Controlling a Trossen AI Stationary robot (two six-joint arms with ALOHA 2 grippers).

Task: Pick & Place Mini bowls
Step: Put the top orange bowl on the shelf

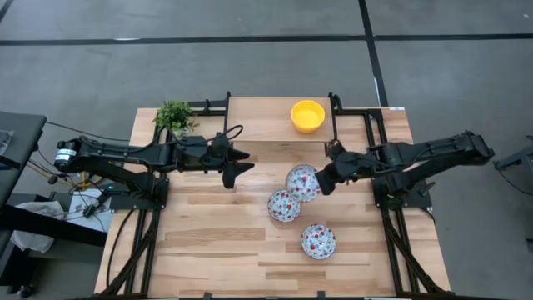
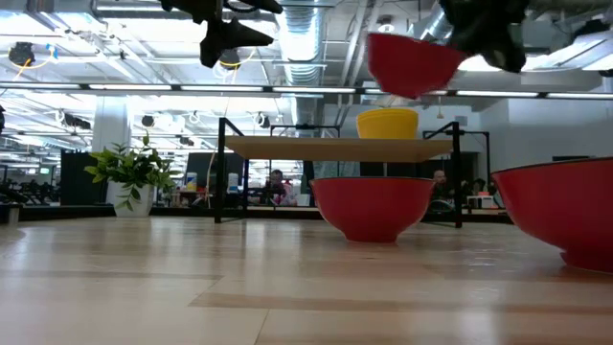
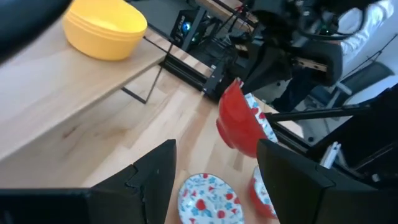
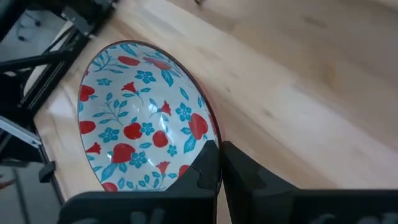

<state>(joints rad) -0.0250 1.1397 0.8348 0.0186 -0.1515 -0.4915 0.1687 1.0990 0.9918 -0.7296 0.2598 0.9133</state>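
Observation:
My right gripper (image 1: 323, 178) is shut on a white floral bowl with a red outside (image 1: 302, 182), held in the air above the table; it also shows in the low view (image 2: 412, 59) and the left wrist view (image 3: 239, 121). Two more floral bowls (image 1: 284, 205) (image 1: 318, 241) rest on their bases on the table. A yellow bowl (image 1: 307, 115), perhaps a nested stack, sits on the raised wooden shelf (image 1: 258, 117) at the far edge. My left gripper (image 1: 238, 167) is open and empty, in the air to the left of the bowls. My right gripper pinches the floral bowl's rim (image 4: 211, 144) on the side toward the table's right, one finger inside the bowl and one outside. The fingers come from the table's right, slanting down. The bowl is lifted clear of the table and tilted.
A small green potted plant (image 1: 173, 115) stands at the far left corner. Black frame posts (image 1: 333, 108) carry the shelf. There is bare wood at the table's near left (image 1: 200, 250).

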